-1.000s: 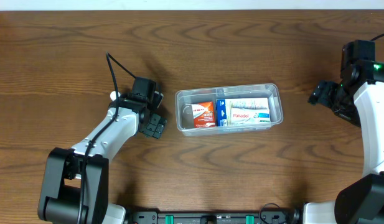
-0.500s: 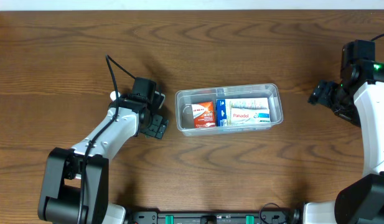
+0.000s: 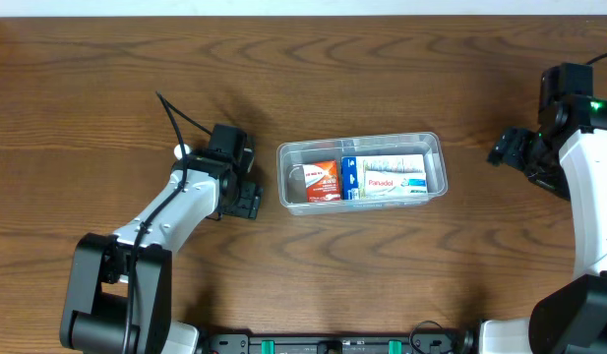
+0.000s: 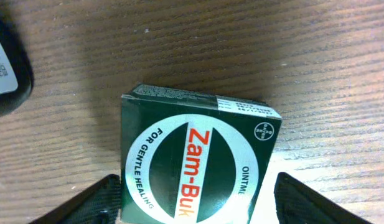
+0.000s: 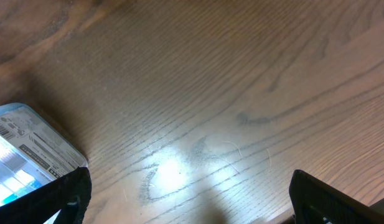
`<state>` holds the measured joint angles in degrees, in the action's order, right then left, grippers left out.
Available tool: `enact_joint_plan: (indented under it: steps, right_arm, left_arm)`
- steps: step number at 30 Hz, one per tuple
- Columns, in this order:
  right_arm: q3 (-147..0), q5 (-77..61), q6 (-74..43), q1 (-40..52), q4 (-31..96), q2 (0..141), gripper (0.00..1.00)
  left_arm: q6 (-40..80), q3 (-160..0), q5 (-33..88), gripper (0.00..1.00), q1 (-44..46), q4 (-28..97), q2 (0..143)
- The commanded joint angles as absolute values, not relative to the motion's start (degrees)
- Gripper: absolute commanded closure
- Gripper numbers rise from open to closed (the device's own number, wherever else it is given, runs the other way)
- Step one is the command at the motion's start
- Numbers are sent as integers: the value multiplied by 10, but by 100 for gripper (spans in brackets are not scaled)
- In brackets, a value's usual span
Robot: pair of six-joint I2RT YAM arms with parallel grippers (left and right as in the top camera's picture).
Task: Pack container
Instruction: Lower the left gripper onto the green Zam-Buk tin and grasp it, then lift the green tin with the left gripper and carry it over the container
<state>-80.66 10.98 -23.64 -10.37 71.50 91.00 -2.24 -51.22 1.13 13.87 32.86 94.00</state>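
The clear container (image 3: 362, 141) sits at the table's middle, holding an orange box (image 3: 324, 181) and a blue-and-white Panadol box (image 3: 387, 180). Left of it, my left gripper (image 3: 246, 201) is down at the table. In the left wrist view a dark green Zam-Buk box (image 4: 198, 155) lies flat between its fingers. The left finger (image 4: 92, 202) is against the box's edge, while the right finger (image 4: 313, 202) stands apart from it. My left gripper (image 4: 198, 208) is open. My right gripper (image 5: 198, 202) hangs open over bare wood right of the container, whose corner (image 5: 30, 146) shows at the left.
A dark rounded object with a white label (image 4: 5, 68) lies at the left edge of the left wrist view. The right arm (image 3: 578, 147) stands at the table's right side.
The left gripper's jaws have narrowed around the Zam-Buk box and the wrist has shifted slightly. The right arm has not moved.
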Motion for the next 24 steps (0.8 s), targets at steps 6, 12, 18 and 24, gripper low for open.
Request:
enact_joint_plan:
  steps: [6, 12, 18, 24]
  right_arm:
    - [-806, 114, -239, -107, 715, 908, 1]
    - [-806, 114, -239, -107, 715, 908, 1]
    - [-806, 114, -239, -107, 715, 908, 1]
    - [-806, 114, -239, -107, 715, 908, 1]
  left_arm:
    - [49, -512, 11, 24, 136, 333, 945]
    - [41, -512, 11, 23, 136, 324, 945]
    - [-10, -512, 11, 23, 136, 311, 945]
    - [-58, -512, 11, 23, 136, 307, 945]
